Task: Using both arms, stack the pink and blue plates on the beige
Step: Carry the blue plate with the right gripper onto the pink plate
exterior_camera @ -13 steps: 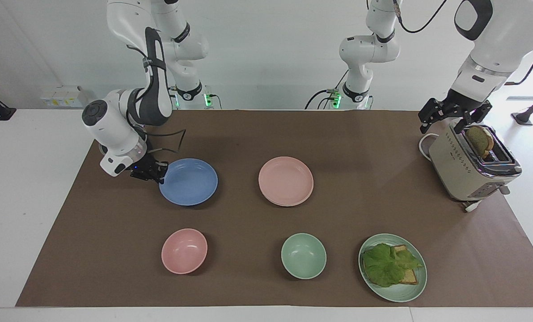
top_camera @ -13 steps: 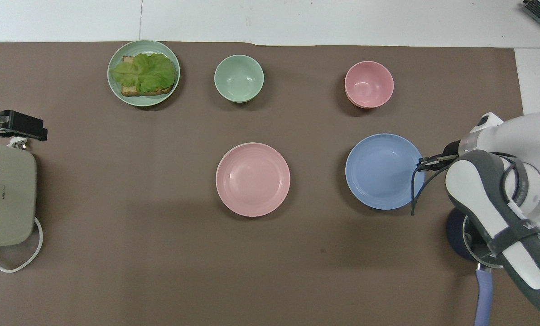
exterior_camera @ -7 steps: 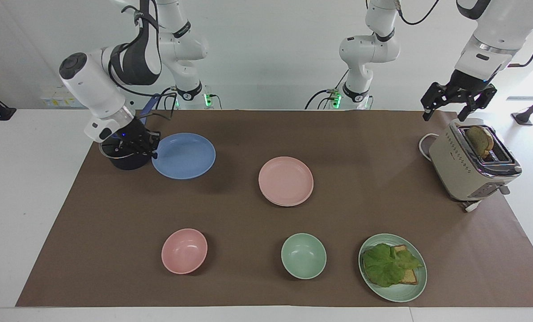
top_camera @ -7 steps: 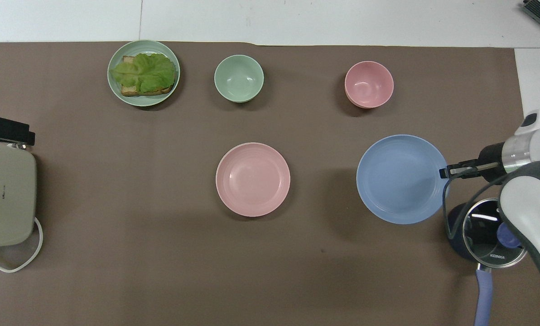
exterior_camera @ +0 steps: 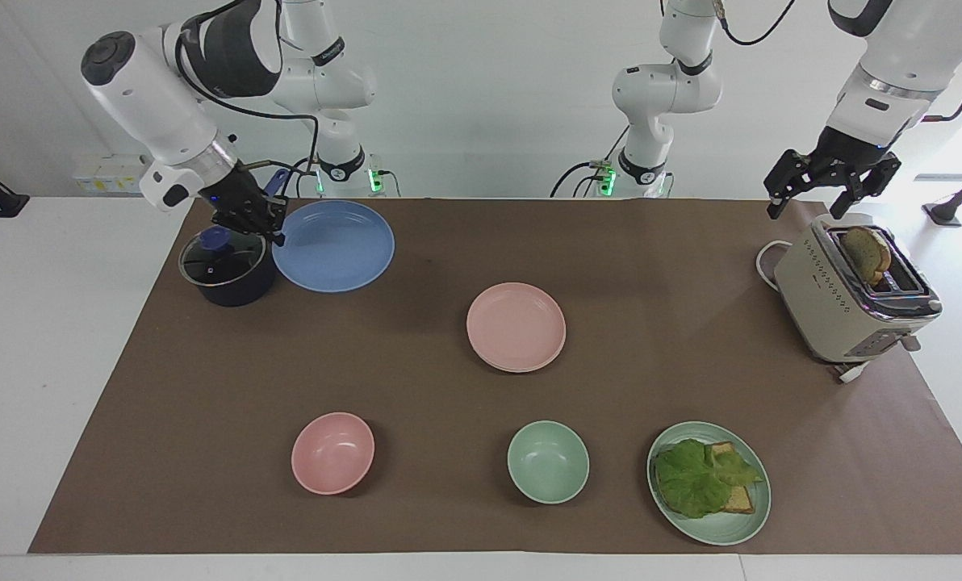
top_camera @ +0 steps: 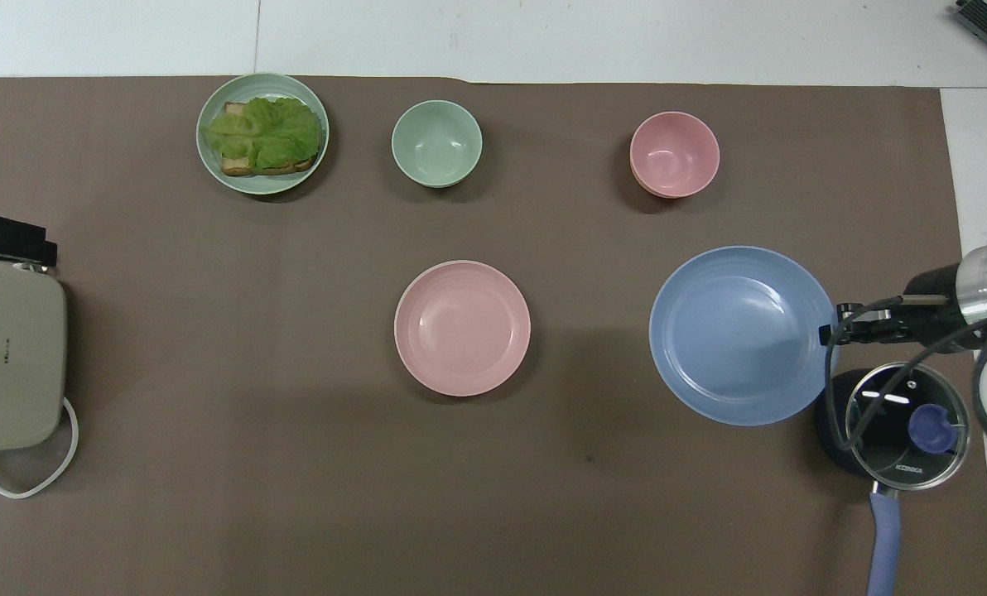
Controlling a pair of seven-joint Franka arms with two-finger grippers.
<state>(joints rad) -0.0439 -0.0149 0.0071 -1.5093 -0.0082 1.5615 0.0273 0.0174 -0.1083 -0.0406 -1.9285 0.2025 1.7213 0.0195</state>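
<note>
Grips the blue plate (exterior_camera: pixel 336 246) at its rim with the right gripper (exterior_camera: pixel 265 219), fingers clamped on the edge, in the upper left of the facing frame. Carries it clear of the brown mat (exterior_camera: pixel 650 258) now, where a second ago it lay flat lower in that frame. Holds it roughly level, up in the air beside and partly over the lidded dark pot (exterior_camera: pixel 227 270), which shows uncovered now that the arm is raised. In the overhead frame, shows the same plate larger at middle right, overlapping the pot's edge.

Means, as a judgement, that the pick is done and the carry toward the stack comes next. Leaves the pink plate (exterior_camera: pixel 516 325) at frame centre, apparently already seated on the beige plate (exterior_camera: pixel 521 370), of which only a thin paler edge peeps out beneath. Calls for a sideways move to centre the blue plate over the pink one, then a level lowering and release.

Keeps the left gripper (exterior_camera: pixel 832 190) waiting at the upper right, fingers apart and holding nothing, slightly higher than before over the toaster (exterior_camera: pixel 844 307) with its slice of bread.

Along the bottom of the facing frame: a pink bowl (exterior_camera: pixel 332 453), a green bowl (exterior_camera: pixel 547 461), a green plate (exterior_camera: pixel 751 516) with lettuce and bread. Beneath the mat, a white table (exterior_camera: pixel 45 363); at the top, a plain white wall (exterior_camera: pixel 489 97) with cables and the arm bases.
</note>
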